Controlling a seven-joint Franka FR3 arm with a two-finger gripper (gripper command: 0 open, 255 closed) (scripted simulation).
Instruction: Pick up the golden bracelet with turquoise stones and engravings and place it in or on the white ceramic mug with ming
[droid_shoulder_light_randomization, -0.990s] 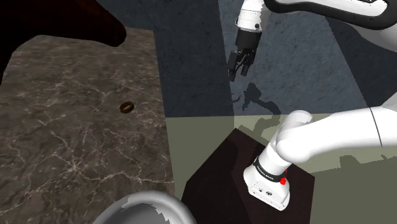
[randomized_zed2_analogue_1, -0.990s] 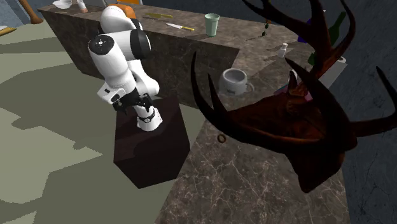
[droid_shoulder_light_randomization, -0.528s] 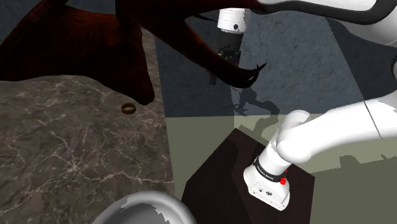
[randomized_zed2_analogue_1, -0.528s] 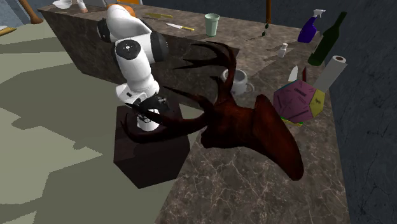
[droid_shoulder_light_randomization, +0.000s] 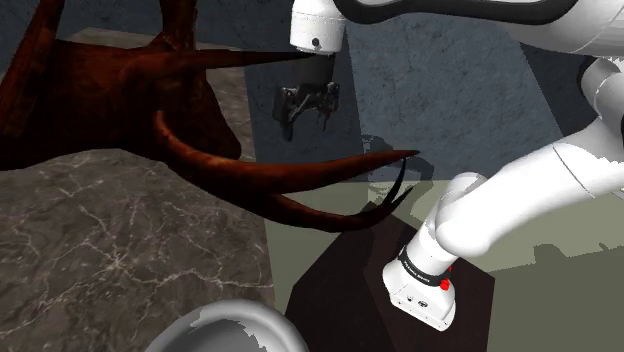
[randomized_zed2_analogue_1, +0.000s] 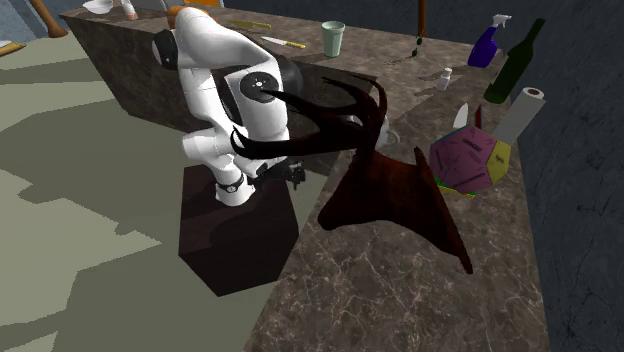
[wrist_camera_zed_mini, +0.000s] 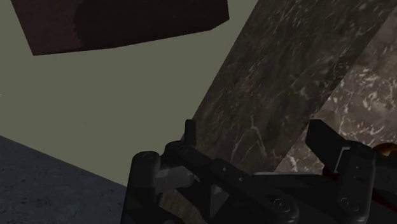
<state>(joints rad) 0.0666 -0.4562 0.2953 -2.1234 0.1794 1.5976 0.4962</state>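
The black gripper (droid_shoulder_light_randomization: 305, 108) hangs fingers-down off the edge of the marble counter (droid_shoulder_light_randomization: 100, 250), over the olive floor (randomized_zed2_analogue_1: 90, 200) between the counter and the dark box stand (droid_shoulder_light_randomization: 345, 260). Its jaws are parted, about half open by the look of it, with nothing between them. In the wrist view the gripper (wrist_camera_zed_mini: 254, 130) has the counter's veined side wall (wrist_camera_zed_mini: 280, 83) and the floor ahead of the gap.

A big dark red-brown antlered mount (droid_shoulder_light_randomization: 120, 110) tilts over the counter. One long tine sweeps just under the jaws and curls up past them toward the stand, and another spike runs in level with the wrist above them. From the second exterior view the mount (randomized_zed2_analogue_1: 395, 195) sits just beside the gripper (randomized_zed2_analogue_1: 290, 172), its antlers crossing the white arm.

I cannot tell where the bracelet lies, nor which way its ring faces or its long axis runs, because the mount covers much of the counter on the far side of the jaws.

The pale mug (droid_shoulder_light_randomization: 235, 325) stands on the counter, well apart from the jaws and lower than them, its rounded rim cut by the shoulder view's bottom edge.
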